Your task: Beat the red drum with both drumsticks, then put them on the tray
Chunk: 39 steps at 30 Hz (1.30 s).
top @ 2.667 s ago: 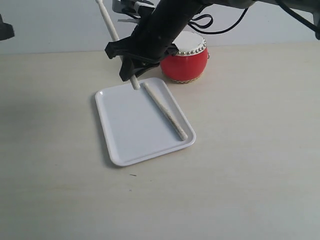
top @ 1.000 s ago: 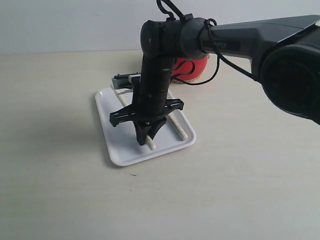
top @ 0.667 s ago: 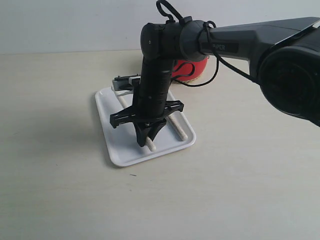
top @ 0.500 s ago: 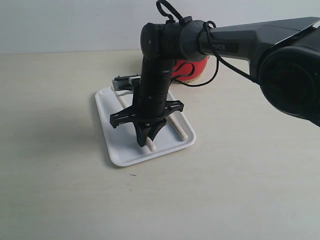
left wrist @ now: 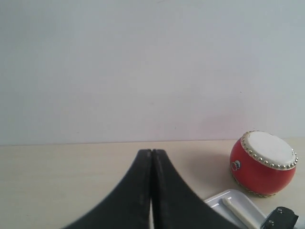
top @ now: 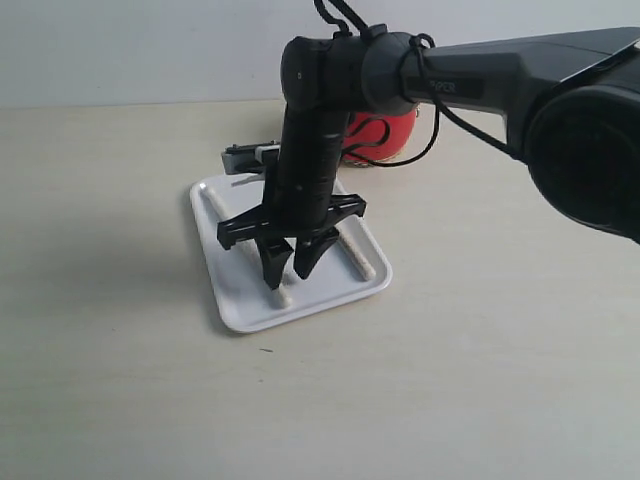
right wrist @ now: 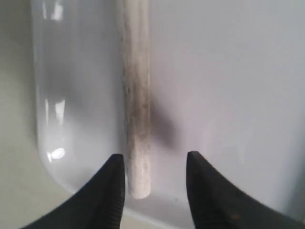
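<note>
Hanging over the near part of the tray (top: 232, 300), the right gripper (top: 288, 278) points straight down with its two fingers (right wrist: 110, 191) spread apart, gripping nothing. One drumstick (top: 283, 295) lies flat on the tray's floor along its left side, running from the far left corner toward the near edge. Its rough, thicker near end sits in the gap between the spread fingers, closer to one finger than to the other; whether it touches that finger cannot be told. The right wrist view shows that end stopping just short of the tray's near rim. The second drumstick (top: 356, 257) lies flat along the right side of the tray, roughly parallel to the first and clear of the fingers, its far part hidden behind the arm. The red drum (left wrist: 263, 163) stands upright on the table (top: 480, 380) just beyond the tray's far right corner, largely covered by the arm in the exterior view. The left gripper (left wrist: 151, 153) is well apart from drum and tray, its fingers pressed together with nothing between them.
</note>
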Available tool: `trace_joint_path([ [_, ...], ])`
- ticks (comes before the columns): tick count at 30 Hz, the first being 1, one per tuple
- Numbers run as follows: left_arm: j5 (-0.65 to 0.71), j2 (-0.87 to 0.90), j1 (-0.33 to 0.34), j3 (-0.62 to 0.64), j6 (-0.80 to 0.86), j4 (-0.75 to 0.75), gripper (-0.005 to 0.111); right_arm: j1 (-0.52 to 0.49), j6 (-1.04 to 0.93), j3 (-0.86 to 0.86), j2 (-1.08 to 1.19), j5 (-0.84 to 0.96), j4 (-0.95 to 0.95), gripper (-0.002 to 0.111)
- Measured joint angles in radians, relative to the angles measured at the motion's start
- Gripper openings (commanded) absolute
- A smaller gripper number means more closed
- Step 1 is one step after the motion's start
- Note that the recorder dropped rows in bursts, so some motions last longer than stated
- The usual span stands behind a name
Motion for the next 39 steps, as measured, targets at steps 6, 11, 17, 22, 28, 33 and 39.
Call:
trace_joint_path([
  [6, 0.0, 0.0, 0.0, 0.0, 0.0, 0.0, 0.0, 0.0, -0.047, 0.0, -0.098, 0.0, -0.019, 0.04],
  [11, 0.0, 0.0, 0.0, 0.0, 0.0, 0.0, 0.0, 0.0, -0.087, 0.0, -0.197, 0.0, -0.068, 0.031],
  [17, 0.0, 0.0, 0.0, 0.0, 0.0, 0.0, 0.0, 0.0, -0.098, 0.005, -0.327, 0.0, -0.116, 0.003],
  [22, 0.0, 0.022, 0.0, 0.0, 0.016, 0.0, 0.0, 0.0, -0.172, 0.187, -0.522, -0.171, -0.11, 0.0],
  [28, -0.016, 0.094, 0.0, 0.0, 0.032, -0.023, 0.0, 0.0, -0.202, 0.654, -0.923, -0.653, -0.173, 0.0],
  [33, -0.015, 0.118, 0.0, 0.0, 0.036, -0.053, 0.0, 0.0, -0.196, 0.941, -1.264, -0.942, -0.243, 0.0],
  [39, -0.006, 0.12, 0.0, 0.0, 0.036, -0.053, 0.0, 0.0, -0.12, 1.106, -1.446, -1.14, -0.157, 0.0],
])
